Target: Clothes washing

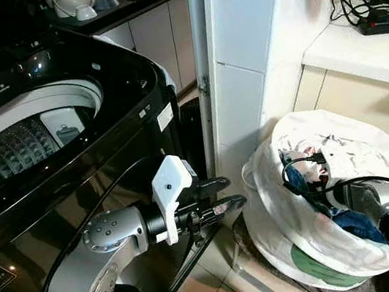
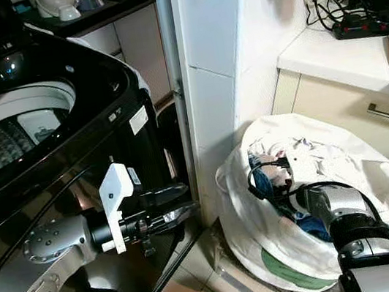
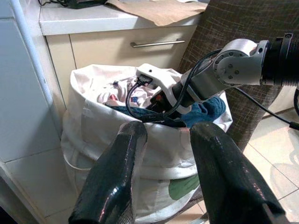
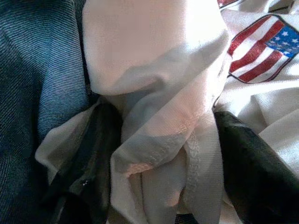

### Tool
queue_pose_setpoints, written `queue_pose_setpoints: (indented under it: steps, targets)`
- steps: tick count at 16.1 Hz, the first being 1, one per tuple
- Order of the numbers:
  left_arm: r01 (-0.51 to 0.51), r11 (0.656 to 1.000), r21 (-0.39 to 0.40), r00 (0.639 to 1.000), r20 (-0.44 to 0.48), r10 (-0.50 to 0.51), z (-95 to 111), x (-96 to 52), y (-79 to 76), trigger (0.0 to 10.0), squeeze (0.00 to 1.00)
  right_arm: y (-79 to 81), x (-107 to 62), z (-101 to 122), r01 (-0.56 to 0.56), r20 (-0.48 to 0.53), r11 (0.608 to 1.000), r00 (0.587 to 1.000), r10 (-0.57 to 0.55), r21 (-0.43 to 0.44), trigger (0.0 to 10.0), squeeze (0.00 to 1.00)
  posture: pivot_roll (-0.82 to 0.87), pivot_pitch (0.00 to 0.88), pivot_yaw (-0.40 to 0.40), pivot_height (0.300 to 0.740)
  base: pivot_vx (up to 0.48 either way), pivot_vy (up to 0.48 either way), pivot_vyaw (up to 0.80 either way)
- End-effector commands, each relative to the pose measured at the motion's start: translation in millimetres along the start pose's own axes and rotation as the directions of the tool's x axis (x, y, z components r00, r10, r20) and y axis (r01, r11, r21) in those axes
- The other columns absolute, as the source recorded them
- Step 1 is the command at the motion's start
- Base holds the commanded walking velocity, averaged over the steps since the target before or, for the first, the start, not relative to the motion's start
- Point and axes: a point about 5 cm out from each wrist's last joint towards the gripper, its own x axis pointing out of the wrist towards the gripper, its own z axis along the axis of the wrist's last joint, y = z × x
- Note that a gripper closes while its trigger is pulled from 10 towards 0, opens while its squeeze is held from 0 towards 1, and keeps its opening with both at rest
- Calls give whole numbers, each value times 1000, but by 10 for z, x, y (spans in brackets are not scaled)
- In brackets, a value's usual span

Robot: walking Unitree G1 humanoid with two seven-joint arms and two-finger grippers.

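The right hand is buried in the white laundry bag, its fingers open around a fold of pale cloth with dark denim pressed alongside. The left hand hovers level with fingers apart, between the bag's rim and the open black washer.

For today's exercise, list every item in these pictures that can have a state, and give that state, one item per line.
Washing machine: lid open, drum visible.
Laundry bag: open at the top, holding clothes.
Pale pink garment: bunched between the right claw's fingers.
Right claw: inside the bag, open around the garment.
Left claw: open, holding nothing, in front of the machine.
Drawer: closed.
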Motion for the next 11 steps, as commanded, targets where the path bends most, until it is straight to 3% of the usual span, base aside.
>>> queue_pose_setpoints:
  steps: [1,11]
  targets:
    - [21,1000,11,1000,-1,-21,32,2,-28,10000,0,-18,5,-7,9,-5,1000,1000,-9,5,0,0,-70,0,2,740,0,0,0]
    - [21,1000,14,1000,1,-21,32,8,-26,10000,0,-66,-10,61,1,49,999,999,-3,49,0,0,-70,0,3,740,0,0,0]
